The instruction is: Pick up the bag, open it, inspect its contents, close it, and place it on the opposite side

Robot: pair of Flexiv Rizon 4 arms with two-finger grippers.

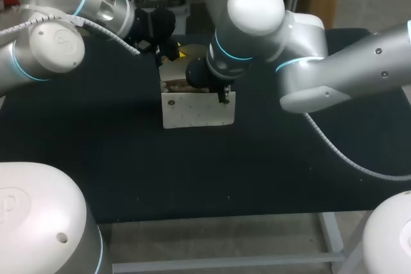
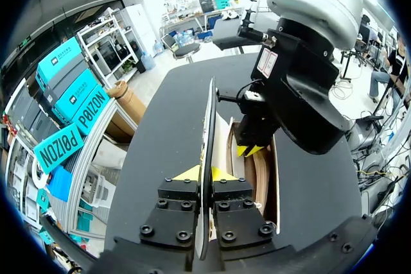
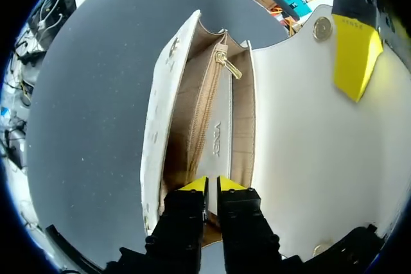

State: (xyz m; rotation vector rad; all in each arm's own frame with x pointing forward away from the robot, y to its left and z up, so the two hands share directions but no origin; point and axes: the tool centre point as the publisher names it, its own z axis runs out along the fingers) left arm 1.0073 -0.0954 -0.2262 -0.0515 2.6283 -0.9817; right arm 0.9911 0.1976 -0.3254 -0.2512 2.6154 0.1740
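Head view: white leather bag (image 1: 196,110) open, checking.
Left gripper (image 2: 202,174): pinches white flap (image 2: 209,113).
Right gripper (image 3: 207,184): pinches inner wall (image 3: 218,139).
Next: close flap.

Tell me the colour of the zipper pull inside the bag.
Gold; the zipper pull shows best in the right wrist view.

Bag (image 1: 196,110) stands mid-table (image 1: 96,158), mouth up. Behind it, my left gripper (image 2: 205,174) pinches the raised flap (image 2: 208,113) at the bag's far side. From above, my right gripper (image 3: 212,185) reaches inside the bag, fingers astride the divider (image 3: 218,139).
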